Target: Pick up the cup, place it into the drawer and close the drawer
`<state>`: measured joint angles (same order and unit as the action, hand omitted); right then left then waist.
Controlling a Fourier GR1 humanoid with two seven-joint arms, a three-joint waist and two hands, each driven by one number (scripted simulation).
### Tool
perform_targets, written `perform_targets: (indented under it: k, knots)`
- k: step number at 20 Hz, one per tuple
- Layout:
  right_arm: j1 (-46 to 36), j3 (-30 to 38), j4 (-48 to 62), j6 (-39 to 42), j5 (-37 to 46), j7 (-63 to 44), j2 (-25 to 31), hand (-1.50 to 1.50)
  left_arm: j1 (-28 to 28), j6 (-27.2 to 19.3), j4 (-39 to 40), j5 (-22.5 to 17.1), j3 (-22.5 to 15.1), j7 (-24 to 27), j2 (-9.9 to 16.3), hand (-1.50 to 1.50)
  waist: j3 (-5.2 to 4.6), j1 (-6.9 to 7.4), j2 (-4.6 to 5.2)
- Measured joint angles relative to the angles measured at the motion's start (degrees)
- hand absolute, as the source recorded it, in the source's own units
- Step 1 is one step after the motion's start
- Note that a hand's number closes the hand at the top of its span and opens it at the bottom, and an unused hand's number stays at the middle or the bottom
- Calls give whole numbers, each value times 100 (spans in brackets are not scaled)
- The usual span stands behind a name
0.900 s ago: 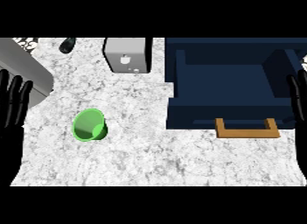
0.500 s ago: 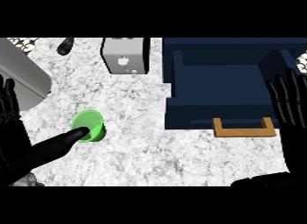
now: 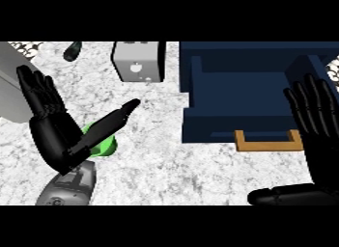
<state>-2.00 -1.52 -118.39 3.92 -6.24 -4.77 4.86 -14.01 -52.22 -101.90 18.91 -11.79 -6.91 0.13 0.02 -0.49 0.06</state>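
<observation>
A green cup (image 3: 105,145) lies on the white marbled counter (image 3: 172,164), mostly hidden behind my left hand (image 3: 54,130). That hand is open, fingers straight up and thumb stretched out to the right across the cup. The dark blue drawer (image 3: 250,91) stands pulled open at the right, with a wooden handle (image 3: 268,143) on its front. My right hand (image 3: 321,130) is open over the drawer's right front corner, fingers straight, thumb low at the view's bottom edge.
A grey boxy appliance (image 3: 138,60) stands at the back, left of the drawer. A dark small object (image 3: 72,50) lies at the back left. A grey slab (image 3: 4,82) fills the left edge.
Both hands have risen further into view and toward the middle. My left hand now covers most of the cup, its thumb lying across it. The cup has not moved.
</observation>
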Motion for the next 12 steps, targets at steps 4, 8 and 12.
perform_targets:
  k: [4,8,12]
  knots:
    - [-158,3,57,-35,21,-108,-43,-150,-304,-267,450,-160,-54,156,-6,-150,-2,14,-2]
    - [-203,80,198,16,0,-47,-47,-150,-254,-385,513,-217,-110,188,-7,-150,-2,30,-5]
    - [-326,141,275,16,2,-105,-42,-150,-204,-560,555,-116,-228,29,-7,-150,-2,38,-8]
